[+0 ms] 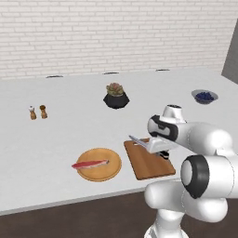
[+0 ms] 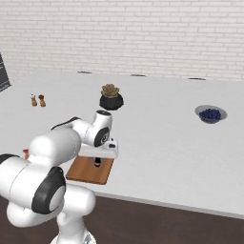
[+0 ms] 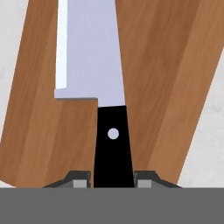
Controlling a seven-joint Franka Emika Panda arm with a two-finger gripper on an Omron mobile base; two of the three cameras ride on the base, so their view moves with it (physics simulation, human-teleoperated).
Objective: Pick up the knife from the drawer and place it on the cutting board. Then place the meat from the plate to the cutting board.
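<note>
My gripper [image 1: 162,154] is shut on the black handle of the knife [image 1: 138,141], a little above the reddish-brown cutting board [image 1: 149,166]. The silver blade points left over the board's far left corner. In the hand view the knife [image 3: 92,57] runs straight up between my fingertips [image 3: 79,180] with the cutting board [image 3: 175,87] close beneath it. The red strip of meat [image 1: 89,163] lies on the round wooden plate [image 1: 100,174], just left of the board. From the right base view, my gripper [image 2: 97,163] hangs over the cutting board [image 2: 87,173].
A potted plant [image 1: 116,96] stands mid-counter behind the board. A bowl of blueberries [image 1: 204,96] sits far right, and two shakers [image 1: 38,112] stand far left. The counter's front edge runs just in front of the plate and board.
</note>
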